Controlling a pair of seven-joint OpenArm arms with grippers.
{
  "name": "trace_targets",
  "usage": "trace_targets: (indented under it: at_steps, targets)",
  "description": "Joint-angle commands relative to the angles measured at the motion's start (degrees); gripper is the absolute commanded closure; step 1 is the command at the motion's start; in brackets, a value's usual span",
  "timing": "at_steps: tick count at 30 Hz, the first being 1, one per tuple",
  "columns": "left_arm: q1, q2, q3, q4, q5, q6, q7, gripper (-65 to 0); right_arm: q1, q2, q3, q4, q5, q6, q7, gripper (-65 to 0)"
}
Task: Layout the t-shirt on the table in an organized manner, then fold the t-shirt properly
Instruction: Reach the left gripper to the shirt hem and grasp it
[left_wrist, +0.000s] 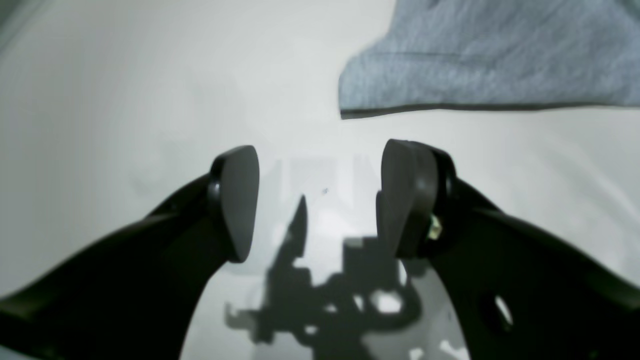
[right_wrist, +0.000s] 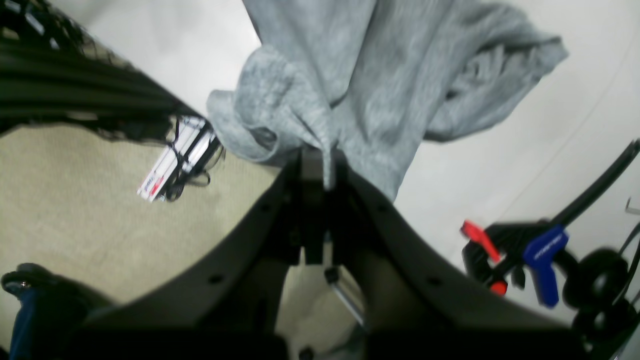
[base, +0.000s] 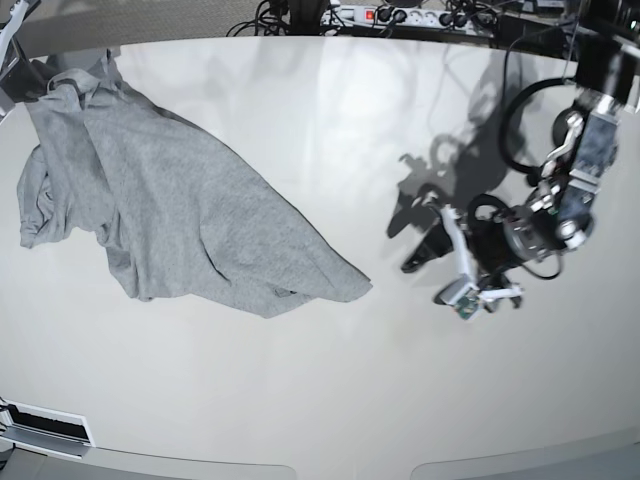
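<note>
Between the spread jaws: left gripper (left_wrist: 320, 200) holds nothing, bare white surface (left_wrist: 150, 100) under it.
Next, upper right of left wrist view: t-shirt (left_wrist: 490, 55), its hem edge just beyond the jaw tips.
Base view: shirt lies crumpled, long axis from upper left toward centre; left gripper nearest its centre corner.
Far end: right gripper (right_wrist: 320, 175), jaws pinching bunched shirt fabric.
Hidden: lettering and collar; right gripper itself cut off at base view's left edge.

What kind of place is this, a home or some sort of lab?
Most likely a robotics lab or workshop. A white table carries a grey t-shirt worked by two robot arms, a power strip with tangled cables lies behind it, and a clamp is fixed at the table's edge.
</note>
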Motion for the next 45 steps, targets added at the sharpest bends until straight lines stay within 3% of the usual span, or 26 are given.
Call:
trace_targets:
  at_steps: [1,5,14,18,23,26,27,30,35,37,40,42,45]
  targets:
    - [-3.1,0.4,1.1,-1.7,-0.7,0.0,-2.6,-39.0,-0.3,0.6,0.5,0.6,0.4,0.1,1.1,0.0]
    - [-9.6,4.7,5.7,-12.9,0.0,0.0,-5.5,-39.0,-0.3,0.6,0.5,0.6,0.4,-0.5,1.5,0.0]
    - [-16.6,13.4,6.0,-31.2,1.8,2.3,-9.9,-39.0,-0.3,0.6,0.5,0.6,0.4,-1.6,1.9,0.0]
    - [-16.6,15.7,6.0,-35.8,3.7,2.3,-14.5,-39.0,-0.2,0.6,0.5,0.6,0.4,-1.6,2.0,0.0]
    - [-16.7,17.7,6.0,-37.2,3.7,3.6,-15.2,-38.5,-0.2,0.6,0.5,0.6,0.4,-1.6,2.0,0.0]
    - [-16.7,18.2,6.0,-37.2,3.7,7.6,-16.2,-33.4,-0.2,0.6,0.5,0.6,0.4,-1.6,1.9,0.0]
    - [-16.7,18.4,6.0,-37.2,3.6,8.9,-16.1,-29.0,-0.2,0.6,0.5,0.6,0.4,-1.6,1.9,0.0]
    - [-16.5,18.6,6.0,-37.2,3.7,10.8,-15.6,0.0,-0.2,0.6,0.5,0.6,0.4,-1.6,2.6,0.0]
    - [-16.4,17.2,5.7,-33.6,3.4,10.4,-14.4,0.0,2.1,0.6,0.5,0.6,0.1,-1.6,4.0,0.0]
    - [-16.2,15.8,5.1,-29.4,1.8,8.5,-13.1,0.0,4.1,0.6,0.5,0.6,0.2,-1.6,4.0,0.0]
    - [-16.2,13.5,3.8,-21.3,-2.8,4.2,-4.5,0.0,6.5,0.6,0.5,0.6,0.4,-2.4,4.1,0.0]
    - [-16.2,12.2,2.8,-15.8,-5.6,3.8,1.6,0.0,8.0,0.6,0.5,0.6,1.1,-3.8,4.1,0.0]
    - [-16.2,10.2,1.4,-9.1,-6.5,3.8,6.1,0.0,10.3,0.6,0.5,0.6,1.5,-4.6,5.0,0.0]
